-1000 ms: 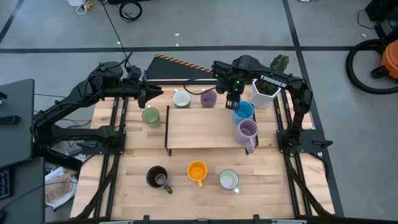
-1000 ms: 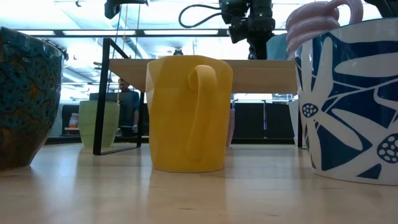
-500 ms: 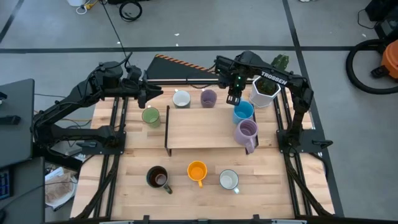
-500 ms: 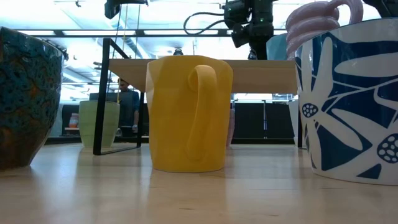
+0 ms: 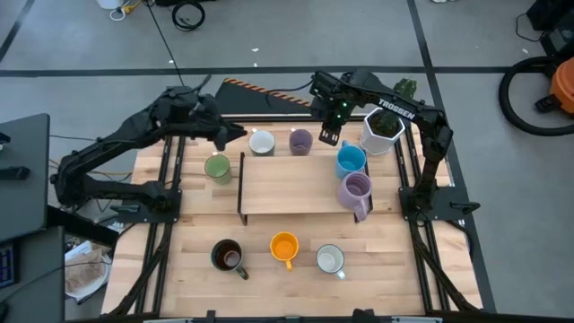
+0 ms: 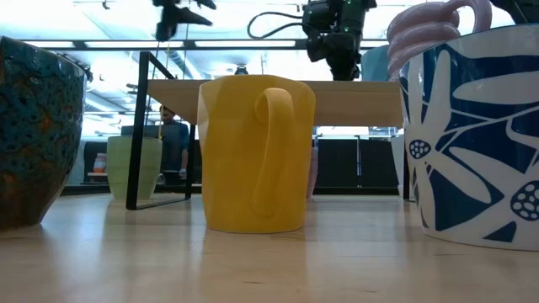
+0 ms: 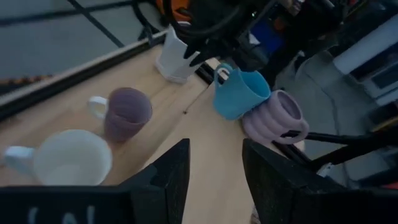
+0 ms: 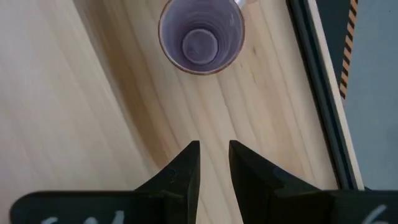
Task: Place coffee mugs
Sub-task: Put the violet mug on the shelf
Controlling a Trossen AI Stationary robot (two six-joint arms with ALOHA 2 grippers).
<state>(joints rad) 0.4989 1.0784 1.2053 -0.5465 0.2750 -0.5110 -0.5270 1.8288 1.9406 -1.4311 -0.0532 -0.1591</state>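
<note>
In the high view the white mug (image 5: 261,142) and the small lavender mug (image 5: 300,141) stand on the table behind a raised wooden shelf (image 5: 291,184). The blue mug (image 5: 351,160) and the taller lavender mug (image 5: 356,190) stand at the shelf's right end. The green mug (image 5: 216,168) is left of the shelf. Dark brown (image 5: 228,257), orange (image 5: 284,248) and pale grey-white (image 5: 330,260) mugs line the near side. My left gripper (image 5: 237,135) hovers open, left of the white mug (image 7: 68,163). My right gripper (image 5: 329,136) hangs open with a narrow gap, right of the lavender mug (image 8: 200,34).
A white faceted planter (image 5: 381,130) with a cactus stands at the far right corner, just behind the right arm. The shelf's black frame (image 5: 241,184) rises on its left side. In the low view the orange mug (image 6: 257,151) and two patterned mugs fill the foreground.
My right gripper has moved off the blue mug toward the table's far edge and a little left, nearer the small lavender mug. My left gripper has reached right, toward the white mug. No mug has moved.
</note>
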